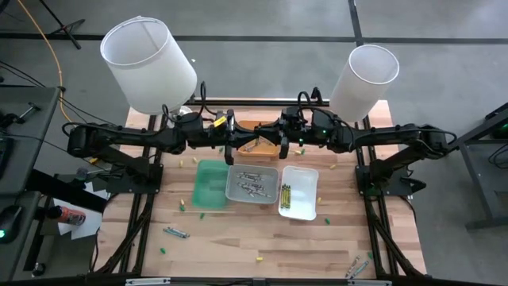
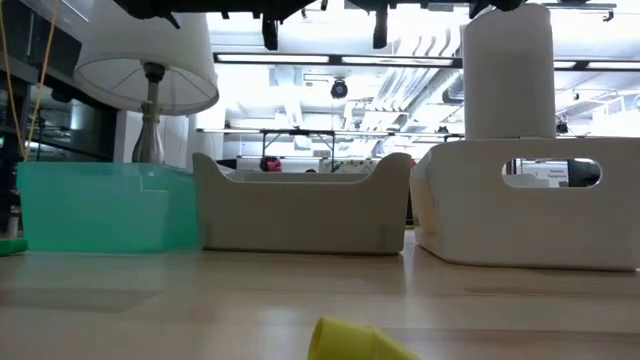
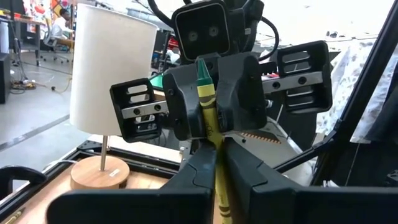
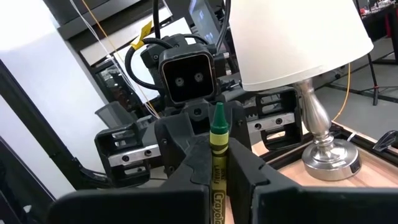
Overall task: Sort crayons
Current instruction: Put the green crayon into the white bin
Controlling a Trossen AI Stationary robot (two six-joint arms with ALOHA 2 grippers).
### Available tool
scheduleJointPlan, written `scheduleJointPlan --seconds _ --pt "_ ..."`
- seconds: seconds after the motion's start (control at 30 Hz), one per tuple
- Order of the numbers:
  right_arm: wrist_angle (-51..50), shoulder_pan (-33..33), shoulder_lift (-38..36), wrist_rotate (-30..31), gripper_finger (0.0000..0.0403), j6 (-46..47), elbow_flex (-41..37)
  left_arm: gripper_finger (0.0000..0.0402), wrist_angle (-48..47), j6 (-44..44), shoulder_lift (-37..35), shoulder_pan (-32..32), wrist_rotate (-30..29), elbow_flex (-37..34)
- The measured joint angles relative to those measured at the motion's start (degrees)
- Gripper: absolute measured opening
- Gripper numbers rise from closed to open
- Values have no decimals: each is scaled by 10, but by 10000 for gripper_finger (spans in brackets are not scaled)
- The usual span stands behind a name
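Handover of a green crayon (image 3: 208,118) between the two arms, raised above the far part of the table (image 1: 262,238). The left gripper (image 1: 231,135) and the right gripper (image 1: 282,135) meet tip to tip, and both are clamped on the same crayon, as each wrist view shows it pinched between the near fingers and the opposing ones. The chief risk is judged to be a double grip: if either arm pulls away while both clamp, the thin stick could snap, twist or drop. Below and nearer the front edge stand the green tray (image 1: 211,184), the grey tray (image 1: 252,183) holding silver crayons, and the white tray (image 1: 298,191) holding green ones; an orange tray (image 1: 259,143) lies under the grippers. Loose crayons (image 1: 176,232) are scattered over the table. Two lamps (image 1: 149,63) flank the far edge, close beside the arms, and could be struck.
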Motion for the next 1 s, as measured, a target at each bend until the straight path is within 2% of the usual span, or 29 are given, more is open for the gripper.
scheduleJointPlan --seconds 0.17,0.3,0.4,0.57,0.73,0.8,1.0 --pt "1 0 -1 -1 5 0 0 36 -4 1 0 1 -1 0" --pt "0 -10 -19 -9 5 -16 0 77 -45 1 -19 10 -1 0" --pt "-31 -23 -44 -13 4 -29 0 112 -116 1 -48 24 -4 -1" --pt "-152 -38 -101 -14 4 -52 0 155 -236 2 -120 55 -3 -1" --pt "-281 -31 -146 -13 3 -52 0 169 -334 5 -194 83 -8 -1" --pt "-313 -26 -159 -11 3 -52 0 170 -347 5 -213 88 -15 -1" --pt "-331 -17 -173 23 5 -50 0 170 -349 6 -240 91 -45 -1"
